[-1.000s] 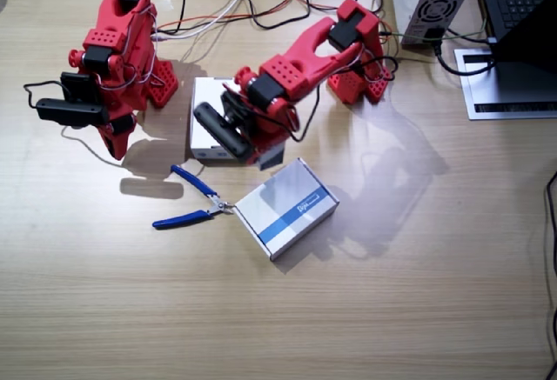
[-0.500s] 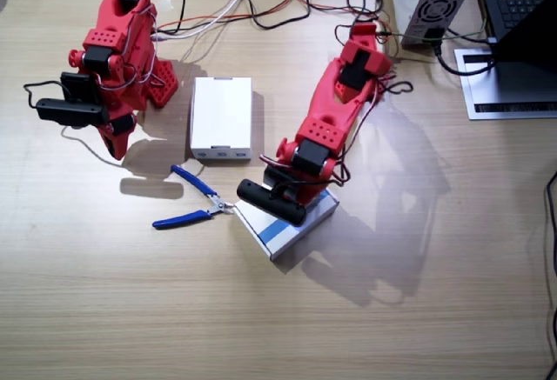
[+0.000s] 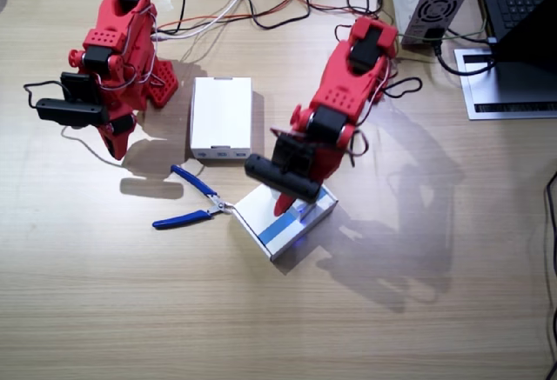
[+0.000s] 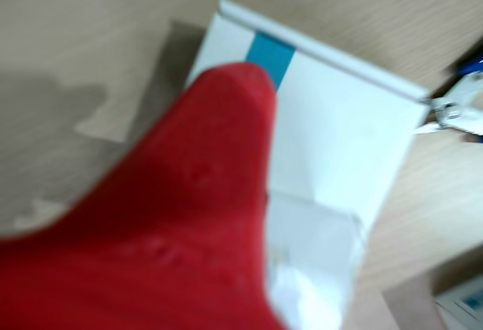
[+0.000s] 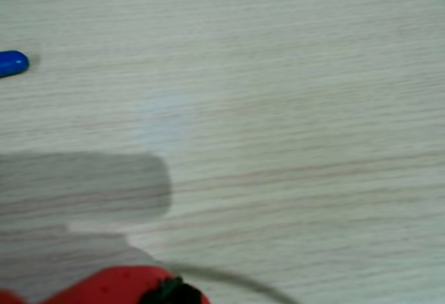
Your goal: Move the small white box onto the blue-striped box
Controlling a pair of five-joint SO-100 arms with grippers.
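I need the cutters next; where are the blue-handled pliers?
In the fixed view, the blue-handled pliers lie on the table, tips touching the blue-striped box, just below the plain white box.

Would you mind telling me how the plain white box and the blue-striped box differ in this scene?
The blue-striped box bears a blue stripe; the plain white box has none. The striped box lies skewed to the table edges, the plain one squarely. The left arm's end effector hangs over the striped box; nothing is over the plain one. Both are flat, white, and rest on the table.
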